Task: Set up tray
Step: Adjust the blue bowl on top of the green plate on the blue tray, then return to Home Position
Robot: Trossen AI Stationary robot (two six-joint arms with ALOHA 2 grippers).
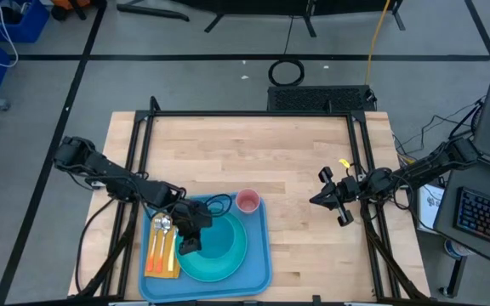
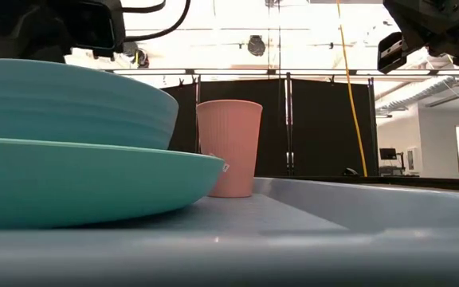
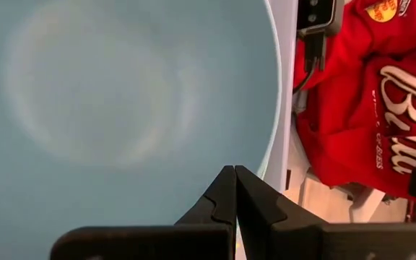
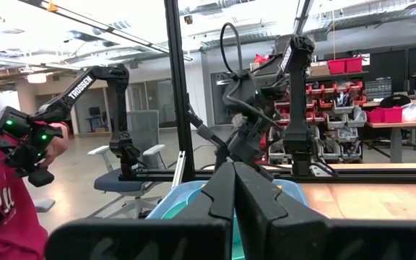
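Left gripper [image 1: 191,245] pinched tight, holding one bowl by the rim, just over the plate. Right gripper [image 1: 317,200] pinched tight too, empty, waiting well off to the side. Under the left gripper: one tray [image 1: 260,270], one plate [image 1: 232,268], one pink cup [image 1: 247,201], one fork, one spoon, one knife. Could bump the plate if dropped lower, sliding everything.

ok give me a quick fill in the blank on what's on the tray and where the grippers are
1. The pink cup stands in the tray's far ____ corner.
2. The left gripper holds the teal ____, fingers shut.
3. The orange cutlery lies on the plate's ____ side.
4. The right gripper hovers over bare ____, shut and holding nothing.

Missing words: right; bowl; left; table
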